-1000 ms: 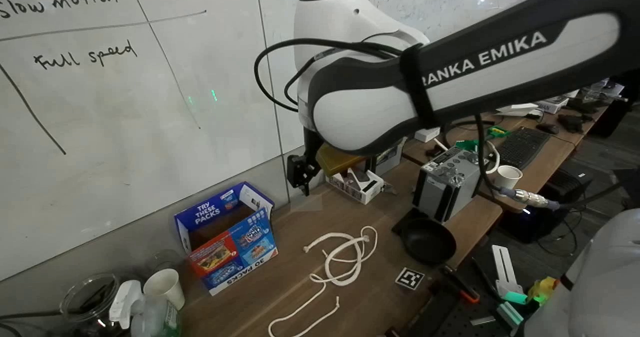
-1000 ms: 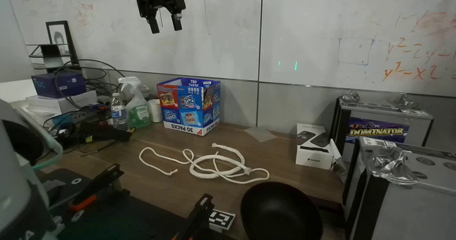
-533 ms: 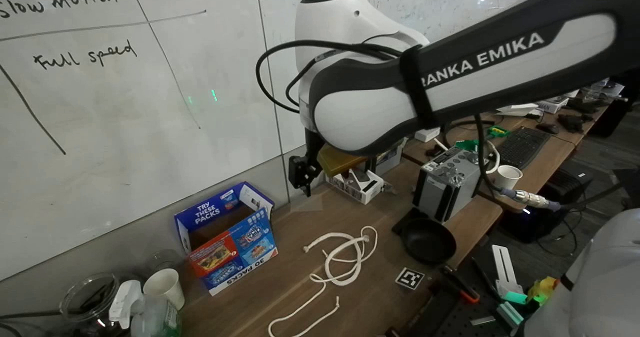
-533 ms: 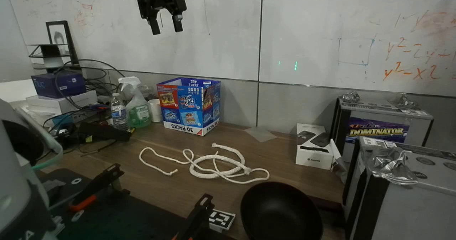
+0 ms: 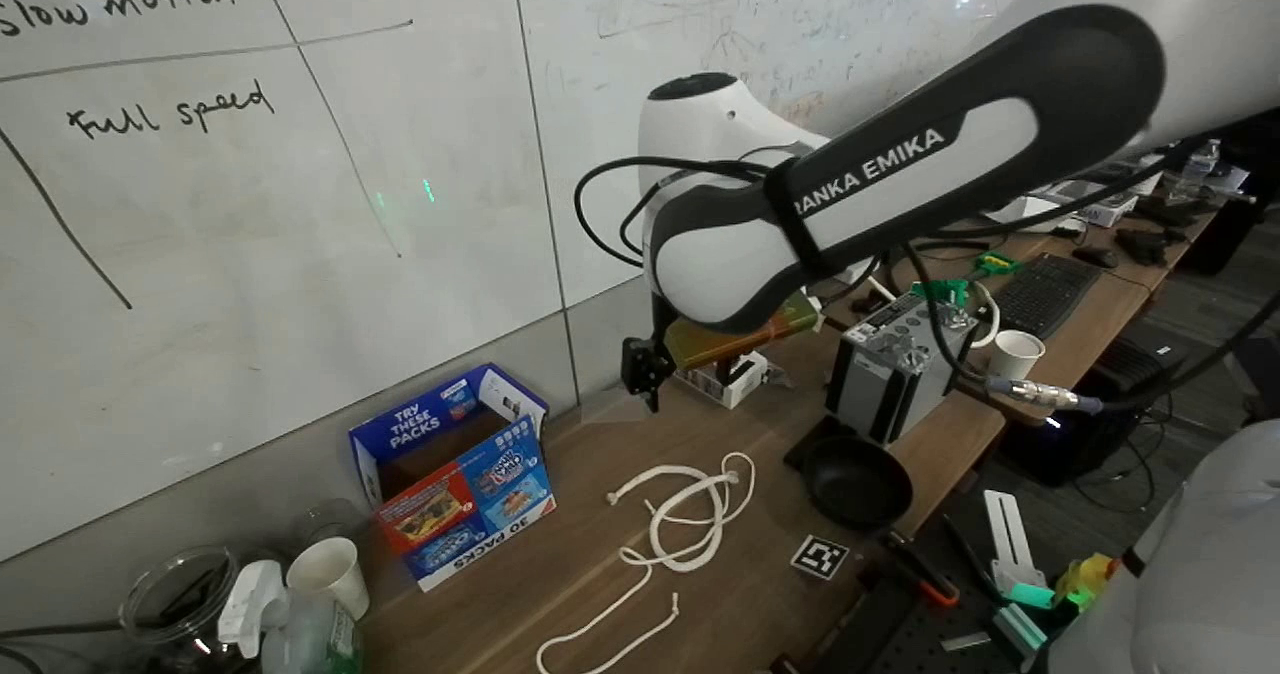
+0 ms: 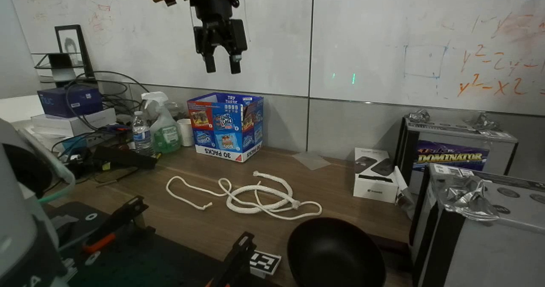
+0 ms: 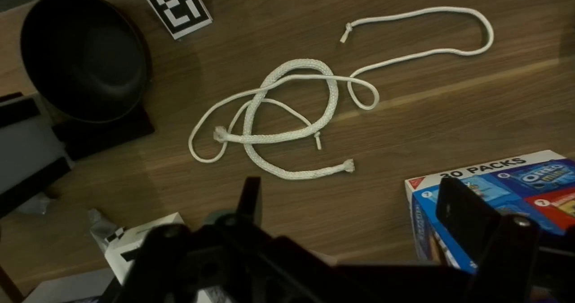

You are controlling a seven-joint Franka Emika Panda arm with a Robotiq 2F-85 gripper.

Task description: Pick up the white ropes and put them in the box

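Observation:
Two white ropes, one thick and one thin, lie in loose loops on the wooden table; they show in both exterior views (image 5: 700, 563) (image 6: 245, 210) and in the wrist view (image 7: 287, 136). The blue box (image 5: 480, 504) stands upright with its top open against the wall; it also shows in an exterior view (image 6: 223, 129) and partly in the wrist view (image 7: 546, 177). My gripper (image 6: 222, 65) is open and empty, high above the table, with its fingers pointing down. In the wrist view its fingertips (image 7: 350, 193) are wide apart, and one finger covers part of the box.
A black pan (image 6: 336, 253) sits near the ropes, beside a printed marker (image 6: 265, 262). A white carton (image 6: 374, 176) and grey metal units (image 6: 489, 231) stand on one side. A spray bottle (image 6: 166, 129), water bottle (image 6: 142, 133) and cup (image 6: 185, 132) stand beside the box. A whiteboard (image 5: 300, 204) rises behind.
In the last half second my gripper has moved down and to the right in both exterior views, still open. It barely moved before that. The ropes and the box have not moved.

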